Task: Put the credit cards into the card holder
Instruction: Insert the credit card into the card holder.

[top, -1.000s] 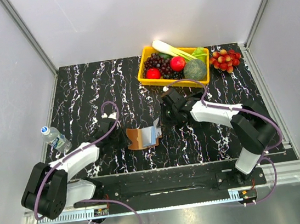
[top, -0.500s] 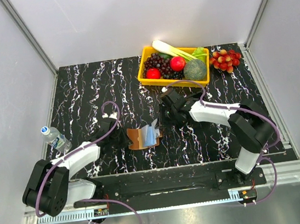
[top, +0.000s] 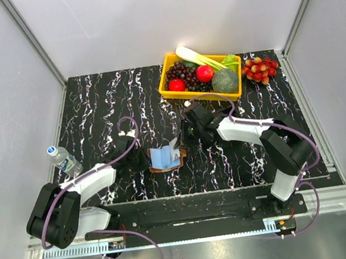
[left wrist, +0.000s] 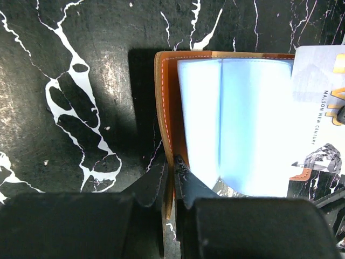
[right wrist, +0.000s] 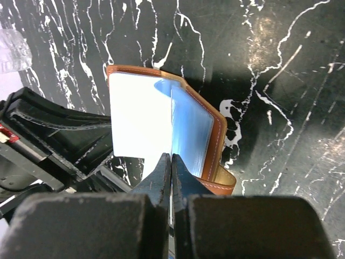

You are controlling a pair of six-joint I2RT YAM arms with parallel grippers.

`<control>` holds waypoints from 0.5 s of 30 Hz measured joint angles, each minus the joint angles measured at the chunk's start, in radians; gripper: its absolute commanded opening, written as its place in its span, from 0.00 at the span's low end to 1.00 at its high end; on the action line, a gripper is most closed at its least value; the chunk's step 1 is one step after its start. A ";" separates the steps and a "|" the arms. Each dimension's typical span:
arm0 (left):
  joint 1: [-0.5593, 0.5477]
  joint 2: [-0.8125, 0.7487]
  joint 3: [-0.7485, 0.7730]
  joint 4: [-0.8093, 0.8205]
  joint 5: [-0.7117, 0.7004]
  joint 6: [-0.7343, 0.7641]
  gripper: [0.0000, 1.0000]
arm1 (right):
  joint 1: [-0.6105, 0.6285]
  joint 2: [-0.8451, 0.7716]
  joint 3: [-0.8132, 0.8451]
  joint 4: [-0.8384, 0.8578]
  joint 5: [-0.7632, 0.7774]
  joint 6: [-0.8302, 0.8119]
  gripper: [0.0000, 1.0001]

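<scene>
Table point(top: 105, 100): black marbled top catching bright glare | walls point(top: 145, 18): pale grey panels enclosing three sides | rails point(top: 34, 42): metal strips running up the corners

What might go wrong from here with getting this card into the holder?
1. The left pincer clamps the card holder only by its thin cover edge, so a push from the card may twist it or pull it free.
2. The card in the right pincer overlaps the edge of the pale sleeves. It may slide over them instead of entering a pocket.
</scene>
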 measured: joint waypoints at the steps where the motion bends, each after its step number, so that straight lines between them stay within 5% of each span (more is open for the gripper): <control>1: 0.000 0.003 0.000 0.002 0.002 -0.003 0.00 | 0.000 0.002 0.000 0.010 -0.007 0.005 0.00; 15: 0.000 0.018 -0.012 0.047 0.027 -0.029 0.00 | 0.006 0.082 0.013 0.089 -0.082 0.037 0.00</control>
